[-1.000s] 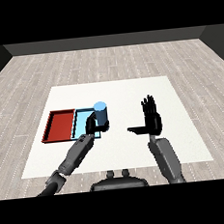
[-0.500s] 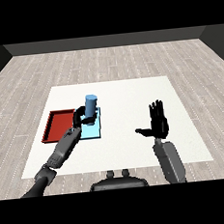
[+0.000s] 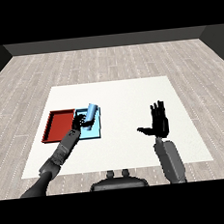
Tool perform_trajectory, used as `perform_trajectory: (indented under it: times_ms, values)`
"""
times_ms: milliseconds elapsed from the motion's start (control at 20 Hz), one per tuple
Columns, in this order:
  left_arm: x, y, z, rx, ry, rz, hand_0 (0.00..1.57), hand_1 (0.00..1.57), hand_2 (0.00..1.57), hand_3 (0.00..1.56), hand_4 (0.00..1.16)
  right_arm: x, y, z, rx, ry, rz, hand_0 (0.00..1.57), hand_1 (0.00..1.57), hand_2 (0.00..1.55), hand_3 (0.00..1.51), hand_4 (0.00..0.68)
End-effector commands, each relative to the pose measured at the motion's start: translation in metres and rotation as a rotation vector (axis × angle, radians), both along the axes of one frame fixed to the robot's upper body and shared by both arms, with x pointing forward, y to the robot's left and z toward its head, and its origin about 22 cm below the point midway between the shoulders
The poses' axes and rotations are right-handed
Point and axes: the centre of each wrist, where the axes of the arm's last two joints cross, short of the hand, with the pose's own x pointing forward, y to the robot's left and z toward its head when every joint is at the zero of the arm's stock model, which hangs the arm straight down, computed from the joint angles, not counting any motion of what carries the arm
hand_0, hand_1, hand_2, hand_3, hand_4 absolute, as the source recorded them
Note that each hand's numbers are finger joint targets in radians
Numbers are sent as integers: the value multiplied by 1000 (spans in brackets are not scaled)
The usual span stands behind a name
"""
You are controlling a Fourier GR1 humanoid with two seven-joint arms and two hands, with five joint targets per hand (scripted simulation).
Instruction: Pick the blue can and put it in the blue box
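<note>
While our left hand [image 3: 81,121] curls round it, the blue can [image 3: 91,113] tilts over the light blue tray [image 3: 99,129], left of centre | we judge it rigid, light, smooth; hold mid-body | left forearm reaches up from lower left | right hand [image 3: 159,122] open, upright, centre-right.

Light blue can [image 3: 91,113], light blue tray [image 3: 97,130], red tray [image 3: 60,124], white table [image 3: 122,98], black hands [image 3: 159,123], grey forearms [image 3: 169,159], grey plank floor [image 3: 109,63]
</note>
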Motion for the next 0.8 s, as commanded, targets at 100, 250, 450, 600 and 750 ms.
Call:
perform_trajectory:
  times_ms: [100, 250, 450, 600, 750]
  values:
    - [-6, 4, -21, 57, 181, 65, 904, 904, 824, 449, 877, 9, -15, 2, 6, 15, -13, 0, 0, 0, 0, 0]
    - [-11, 18, -26, -7, 204, 184, 1377, 1377, 1203, 0, 757, -8, -14, -15, -17, 24, -24, 0, 0, 0, 0, 0]
    - [-13, 7, -31, -89, 225, 220, 1170, 1170, 1021, 0, 686, -1, -6, -10, -11, 38, -22, 0, 0, 0, 0, 0]
    - [-10, 15, -27, -3, 291, 140, 0, 0, 0, 0, 0, -2, -4, -9, -9, 20, -33, 0, 0, 0, 0, 0]
    - [-7, 12, -24, -9, 261, 142, 0, 0, 0, 0, 0, 11, -16, -5, 11, 18, -19, 0, 0, 0, 0, 0]
